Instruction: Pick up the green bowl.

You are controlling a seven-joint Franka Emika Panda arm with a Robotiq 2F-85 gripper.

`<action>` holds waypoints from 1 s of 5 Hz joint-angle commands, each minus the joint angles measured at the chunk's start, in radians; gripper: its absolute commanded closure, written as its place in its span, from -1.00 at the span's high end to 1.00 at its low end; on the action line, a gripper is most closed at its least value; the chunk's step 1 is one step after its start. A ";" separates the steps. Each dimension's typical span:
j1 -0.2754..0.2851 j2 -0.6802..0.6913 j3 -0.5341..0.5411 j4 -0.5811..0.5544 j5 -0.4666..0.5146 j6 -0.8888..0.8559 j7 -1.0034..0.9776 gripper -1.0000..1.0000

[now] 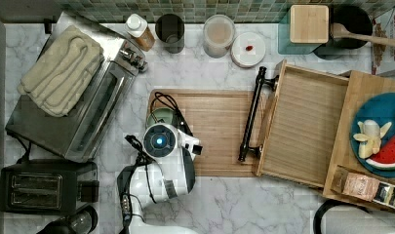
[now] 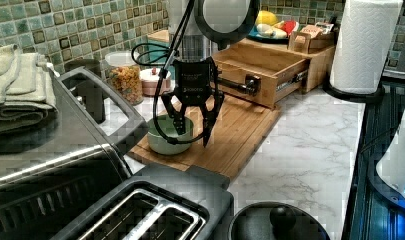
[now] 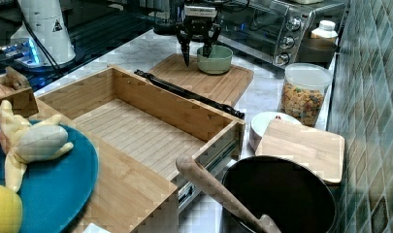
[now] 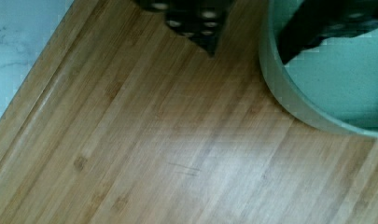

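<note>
Gripper (image 2: 192,132): about half open and holding nothing. One finger hangs inside the green bowl (image 2: 170,135); the other is outside the wall, over the cutting board (image 2: 230,132). Judged from this, it straddles the rim so that closing would pinch the wall.

Green bowl: upright on the cutting board. In the top view it sits at about 9 o'clock on the board, near that edge, partly under the arm's wrist (image 1: 160,140). In the right view it stands at the far end of the board, just in front of the toaster oven (image 3: 281,22).

Grasp choice: a rim pinch looks sensible, since the bowl seems too wide to take across its whole body.

Height: fingertips look level with or below the rim; whether either finger touches the wall cannot be told.

Wrist view: the pale green rim curves between the two dark fingers, with bare board under the outer one.

Drawer (image 1: 302,129): pulled open and empty, at 3 o'clock from the board in the top view, well apart from the bowl.

Writing: a white label on the gripper body in the left view, too blurred to read. A box (image 1: 387,36) at the top view's right edge shows partial print, possibly "OAT".
</note>
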 commanded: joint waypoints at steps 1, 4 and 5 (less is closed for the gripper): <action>-0.018 -0.029 -0.002 0.033 0.021 -0.072 -0.013 -1.00; -0.054 -0.249 -0.012 0.022 0.063 -0.237 -0.159 -1.00; -0.074 -0.333 -0.053 0.071 0.088 -0.370 -0.265 -1.00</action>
